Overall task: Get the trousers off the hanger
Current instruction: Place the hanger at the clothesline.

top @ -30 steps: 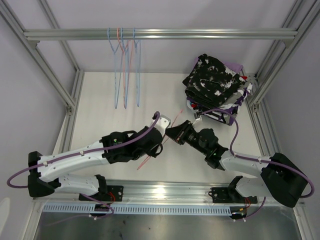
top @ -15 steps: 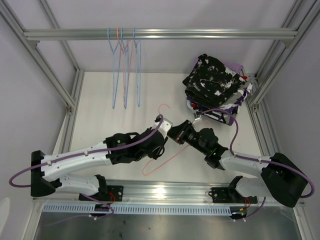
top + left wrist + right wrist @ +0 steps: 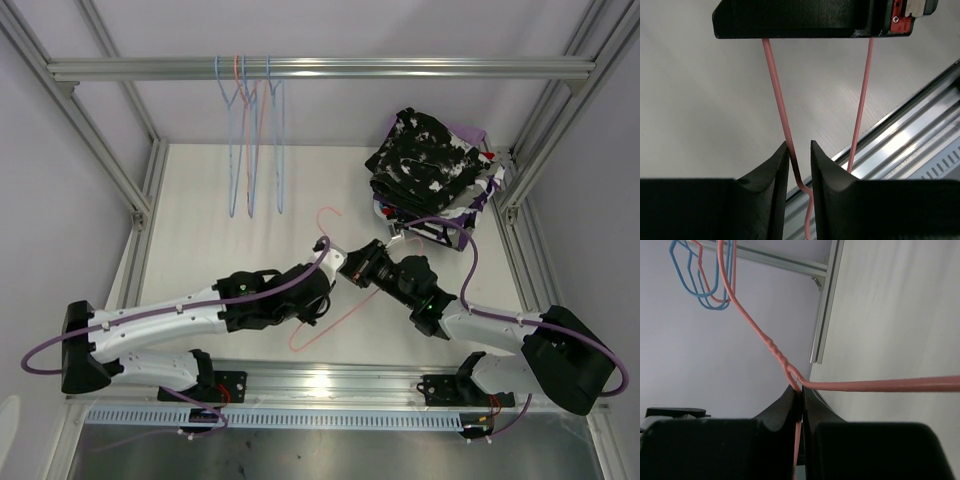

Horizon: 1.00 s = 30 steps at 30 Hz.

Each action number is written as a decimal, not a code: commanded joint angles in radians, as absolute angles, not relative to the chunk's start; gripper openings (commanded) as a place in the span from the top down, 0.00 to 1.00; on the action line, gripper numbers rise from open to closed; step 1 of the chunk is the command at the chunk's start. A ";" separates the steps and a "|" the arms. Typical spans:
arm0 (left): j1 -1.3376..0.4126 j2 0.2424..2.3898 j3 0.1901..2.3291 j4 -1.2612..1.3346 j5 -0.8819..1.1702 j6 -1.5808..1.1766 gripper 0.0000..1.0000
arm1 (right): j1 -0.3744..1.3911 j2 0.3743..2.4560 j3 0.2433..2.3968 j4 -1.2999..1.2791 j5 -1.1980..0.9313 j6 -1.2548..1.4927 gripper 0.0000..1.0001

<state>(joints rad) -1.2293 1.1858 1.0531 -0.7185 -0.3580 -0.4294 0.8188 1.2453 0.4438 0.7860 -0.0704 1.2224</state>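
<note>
Finds the left gripper (image 3: 799,150) nearest, jaws a little apart around one wire of the pink hanger (image 3: 776,85) (loosely, not pinching); just beyond, meets the right gripper (image 3: 801,392) closed tight on that hanger's twisted neck; farther back, places the trousers (image 3: 425,160) folded in a stack at the far right corner of the table (image 3: 200,220), black-and-white pair on top, well apart from both grippers; last, shows four more hangers (image 3: 251,140) on the rail (image 3: 400,68) behind.

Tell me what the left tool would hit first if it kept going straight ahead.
Most likely the right tool, directly ahead of it; the thin pink wire hanger runs between the fingers of the left tool. Depth is unclear.
</note>
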 commanded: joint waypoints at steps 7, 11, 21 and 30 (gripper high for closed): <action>-1.220 1.111 1.012 -0.598 -0.288 -0.494 1.00 | 0.805 1.210 0.436 0.844 -0.077 1.213 1.00; -1.220 1.111 1.012 -0.615 -0.311 -0.511 1.00 | 0.805 1.187 0.443 0.809 -0.089 1.177 0.76; -1.209 1.200 1.137 -0.808 -0.489 -0.502 1.00 | 0.805 0.952 0.538 0.386 -0.049 1.059 0.21; -1.141 1.192 1.218 -0.851 -0.518 -0.451 1.00 | 0.798 0.718 0.589 0.011 0.032 0.993 0.01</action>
<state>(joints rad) -1.1645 1.2045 1.1374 -0.8410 -0.4706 -0.4847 0.8024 0.7761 0.5537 0.1955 -0.0273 1.0420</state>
